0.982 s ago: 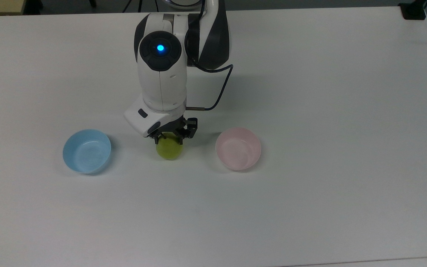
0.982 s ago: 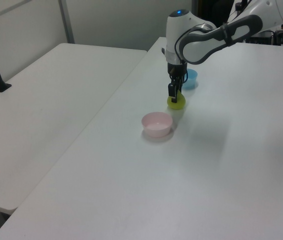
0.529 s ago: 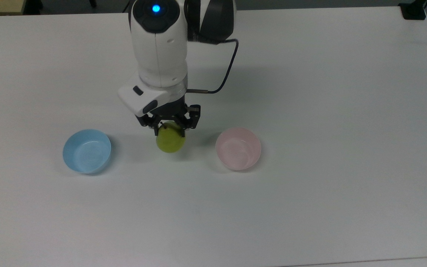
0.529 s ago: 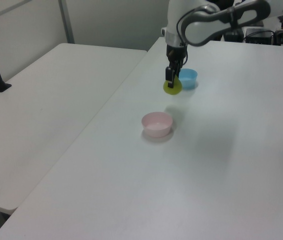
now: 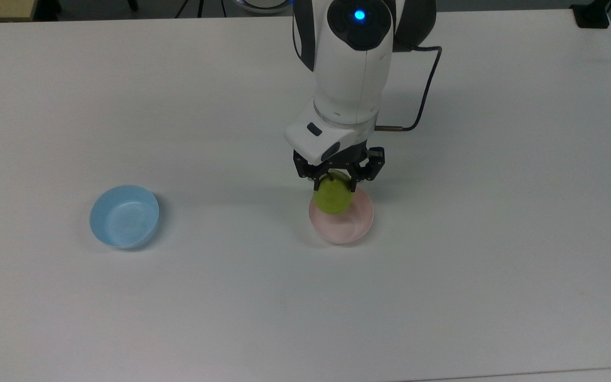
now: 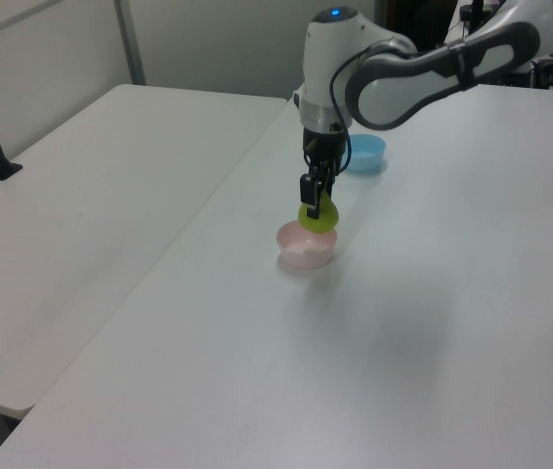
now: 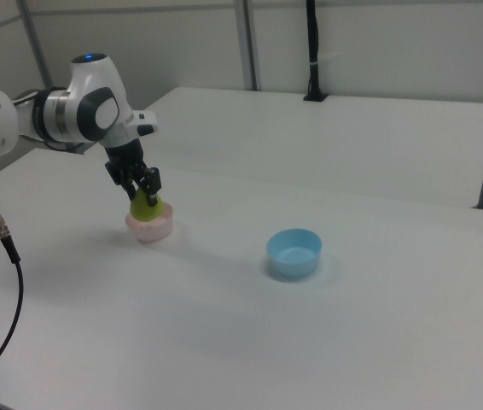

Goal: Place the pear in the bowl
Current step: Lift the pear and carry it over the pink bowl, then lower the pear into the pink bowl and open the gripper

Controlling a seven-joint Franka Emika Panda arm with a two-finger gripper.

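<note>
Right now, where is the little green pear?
The pear hangs in the tool just over the pink bowl, right of centre in the top view, far from the blue bowl.

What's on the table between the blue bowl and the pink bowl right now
Nothing: in the top view the white table is bare between the blue bowl and the pink bowl.

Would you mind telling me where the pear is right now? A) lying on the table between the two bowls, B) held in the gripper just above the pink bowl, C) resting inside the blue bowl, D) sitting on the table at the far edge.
B: the gripper is closed on the pear, which hangs over the pink bowl; the left view shows the pear at the bowl's rim, while the blue bowl sits apart.
</note>
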